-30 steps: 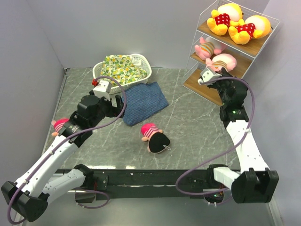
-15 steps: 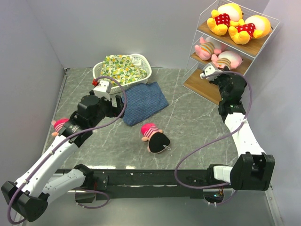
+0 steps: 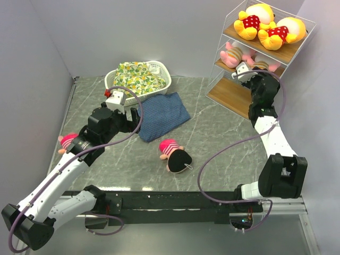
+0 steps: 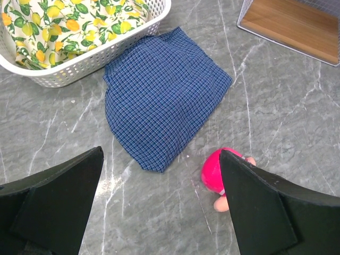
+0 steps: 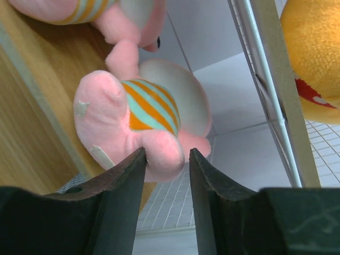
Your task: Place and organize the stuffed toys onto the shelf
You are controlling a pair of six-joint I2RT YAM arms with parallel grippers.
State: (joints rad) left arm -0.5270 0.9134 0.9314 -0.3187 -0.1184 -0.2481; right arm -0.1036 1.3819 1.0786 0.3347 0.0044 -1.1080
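The white wire shelf stands at the far right. Two yellow bears lie on its top board. One striped piglet lies on the middle board, and a second piglet lies beside it at my right gripper. In the right wrist view my right gripper is slightly open around this piglet's leg, with a gap at the right finger. One pink-hatted doll lies mid-table. Another doll shows beside my left arm. My left gripper is wide open and empty above the table.
A blue checked cloth lies on the table next to a white basket holding a floral cloth bundle. The shelf's bottom board is bare. Grey walls close in on the left, back and right.
My right gripper has moved down and farther into the shelf, bringing the second piglet onto the middle board beside the first. My left arm has not moved.
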